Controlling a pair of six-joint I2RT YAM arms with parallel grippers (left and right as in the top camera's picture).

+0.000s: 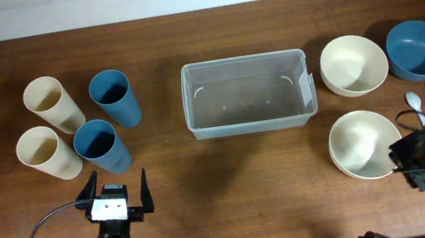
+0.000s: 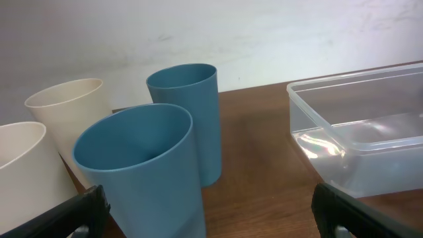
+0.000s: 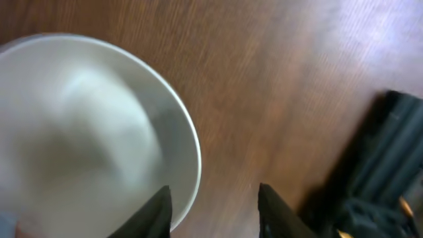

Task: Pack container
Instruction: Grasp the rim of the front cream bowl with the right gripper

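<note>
The brown tabletop [image 1: 209, 218] fills the overhead frame. The clear container [image 1: 247, 98] sits upright at upper centre, close beside the upper cream bowl. To its right stand three bowls: an upper cream bowl [image 1: 353, 64], a lower cream bowl [image 1: 360, 145] and, at far upper right, a blue bowl [image 1: 419, 48]. At the left cluster the cream cups [image 1: 50, 101] and the blue cups [image 1: 113, 95]. The left hand [image 1: 116, 189], lower left, is spread wide, holding nothing. The right hand [image 3: 215, 211] is beside the lower cream bowl's rim, its fingers parted with the bowl's rim and wood seen between them.
</note>
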